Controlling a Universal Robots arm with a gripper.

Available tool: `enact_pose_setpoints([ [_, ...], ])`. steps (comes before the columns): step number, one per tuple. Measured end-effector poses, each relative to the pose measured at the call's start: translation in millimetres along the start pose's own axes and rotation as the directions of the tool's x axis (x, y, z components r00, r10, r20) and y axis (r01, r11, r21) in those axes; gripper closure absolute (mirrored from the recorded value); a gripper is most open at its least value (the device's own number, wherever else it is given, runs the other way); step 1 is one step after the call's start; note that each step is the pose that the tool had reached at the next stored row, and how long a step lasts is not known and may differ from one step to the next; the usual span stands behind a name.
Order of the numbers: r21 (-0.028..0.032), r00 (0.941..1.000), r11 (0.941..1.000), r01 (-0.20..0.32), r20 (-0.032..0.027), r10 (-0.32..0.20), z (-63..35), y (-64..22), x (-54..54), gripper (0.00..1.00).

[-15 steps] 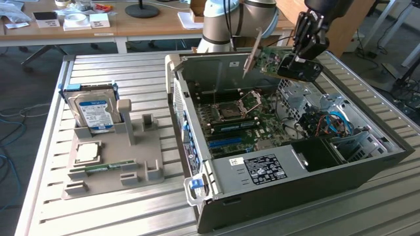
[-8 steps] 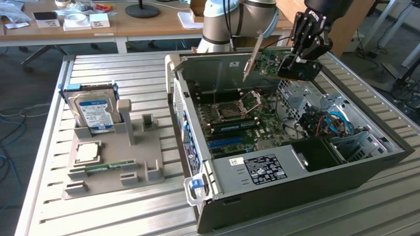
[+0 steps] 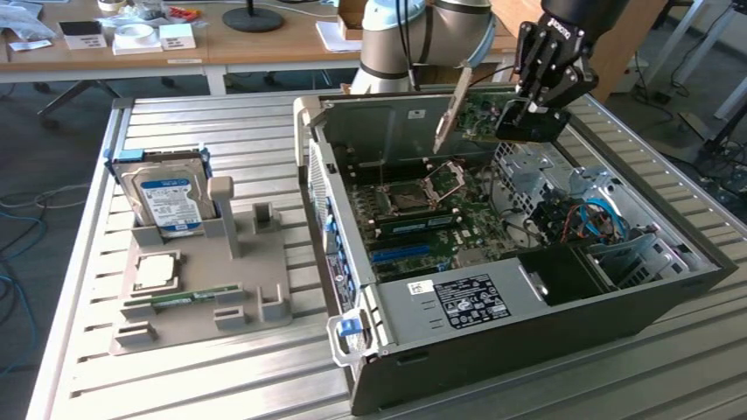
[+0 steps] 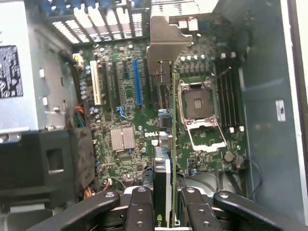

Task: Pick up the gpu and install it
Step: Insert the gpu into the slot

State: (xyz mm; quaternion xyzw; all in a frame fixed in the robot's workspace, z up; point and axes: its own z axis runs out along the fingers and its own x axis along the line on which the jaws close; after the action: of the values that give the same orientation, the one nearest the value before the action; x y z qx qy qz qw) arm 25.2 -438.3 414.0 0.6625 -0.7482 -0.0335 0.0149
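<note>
Gpu (image 3: pixel 473 105) (image 4: pixel 163 178) hangs edge-down in the air above the open computer case (image 3: pixel 526 324), clamped between the fingers of the tool (image 3: pixel 527 122) (image 4: pixel 166 211), which are drawn in narrow against its two faces. Its metal bracket (image 3: pixel 450 109) (image 4: pixel 166 38) points toward the case's rear wall. Below it lies the motherboard (image 3: pixel 432 210) (image 4: pixel 125 96), its blue slot (image 4: pixel 137 82) just beside the card's line. A hard drive (image 3: pixel 170 201) stands in a grey holder (image 3: pixel 233 315) on the slatted surface (image 3: pixel 210 385), well apart from the case.
</note>
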Motion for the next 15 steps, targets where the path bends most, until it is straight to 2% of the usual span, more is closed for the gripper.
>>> enact_pose_setpoints([
  [5, -0.0019, 0.9969, 0.9969, 0.078, -0.0055, -0.078, 0.2, 0.0, 0.0, 0.73],
  [10, -0.0016, 0.9965, 0.9965, 0.084, -0.0056, -0.084, 0.5, 0.0, -0.1, 0.73],
  [12, 0.0032, 0.9963, 0.9964, 0.085, -0.0051, -0.085, 1.2, 0.3, -0.1, 0.73],
  [15, 0.0154, 0.9960, 0.9959, 0.090, -0.0046, -0.090, 2.9, 1.8, 0.2, 0.73],
])
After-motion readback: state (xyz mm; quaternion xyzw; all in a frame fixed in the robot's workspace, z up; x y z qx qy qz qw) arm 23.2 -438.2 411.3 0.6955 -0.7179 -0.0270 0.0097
